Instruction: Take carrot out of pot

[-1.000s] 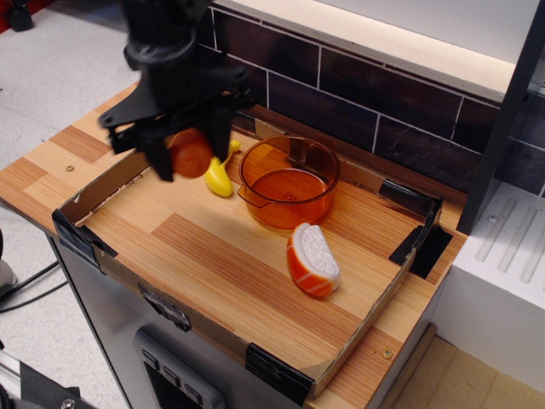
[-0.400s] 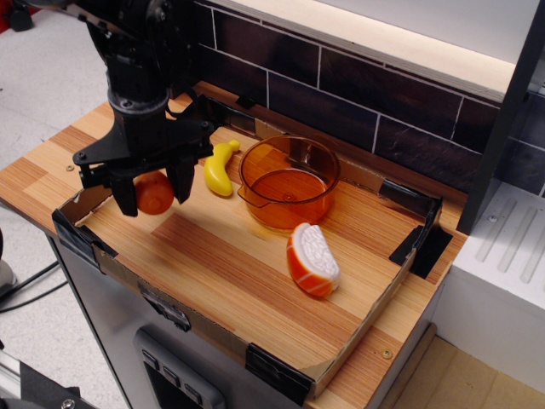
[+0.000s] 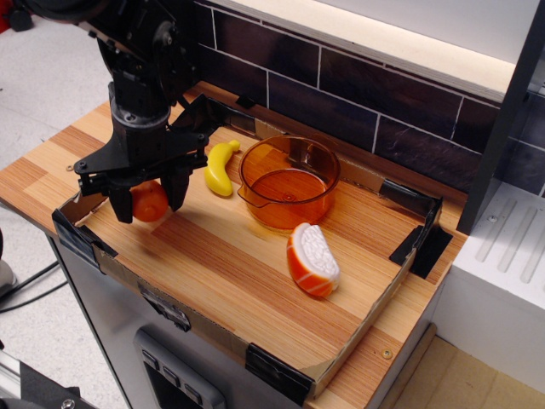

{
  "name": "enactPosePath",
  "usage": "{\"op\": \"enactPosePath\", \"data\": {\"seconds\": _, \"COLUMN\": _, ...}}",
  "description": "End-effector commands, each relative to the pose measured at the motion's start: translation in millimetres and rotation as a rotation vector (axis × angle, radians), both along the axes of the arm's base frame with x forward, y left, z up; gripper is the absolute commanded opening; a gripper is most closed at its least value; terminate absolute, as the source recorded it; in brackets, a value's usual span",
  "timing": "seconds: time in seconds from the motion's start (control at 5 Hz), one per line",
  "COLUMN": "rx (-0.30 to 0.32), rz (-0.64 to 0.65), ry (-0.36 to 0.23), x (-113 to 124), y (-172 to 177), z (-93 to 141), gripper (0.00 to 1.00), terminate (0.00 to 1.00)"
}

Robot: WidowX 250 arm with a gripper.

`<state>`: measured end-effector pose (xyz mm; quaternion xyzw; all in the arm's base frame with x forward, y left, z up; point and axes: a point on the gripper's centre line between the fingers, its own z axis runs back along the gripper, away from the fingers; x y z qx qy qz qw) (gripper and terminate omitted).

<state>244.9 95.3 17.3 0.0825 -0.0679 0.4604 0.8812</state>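
Observation:
The small orange carrot (image 3: pixel 149 202) sits between the two black fingers of my gripper (image 3: pixel 150 198), low over the wooden tray floor at the left side. The jaws stand close on either side of it and appear shut on it. I cannot tell whether the carrot touches the wood. The translucent orange pot (image 3: pixel 289 181) stands upright near the back middle of the tray, well to the right of the gripper, and looks empty.
A yellow banana toy (image 3: pixel 219 167) lies between the gripper and the pot. An orange slice toy with a white ridged face (image 3: pixel 312 259) lies in front of the pot. A low cardboard wall (image 3: pixel 85 204) rims the tray; a dark tiled wall stands behind.
The gripper has carried the carrot left and down, from beside the pot to low over the tray's left side. In the last half second it sank slightly.

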Motion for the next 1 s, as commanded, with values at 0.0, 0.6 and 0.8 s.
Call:
{"op": "enactPosePath", "data": {"seconds": 0.0, "rx": 0.050, "rz": -0.012, "ry": -0.025, "x": -4.7, "y": 7.2, "z": 5.5, "gripper": 1.00, "terminate": 0.00}}
{"op": "enactPosePath", "data": {"seconds": 0.6, "rx": 0.016, "rz": -0.012, "ry": -0.045, "x": -3.8, "y": 4.5, "z": 23.4, "gripper": 1.00, "terminate": 0.00}}
{"op": "enactPosePath", "data": {"seconds": 0.8, "rx": -0.089, "rz": 0.044, "ry": -0.098, "x": 0.8, "y": -2.9, "z": 66.4, "gripper": 1.00, "terminate": 1.00}}
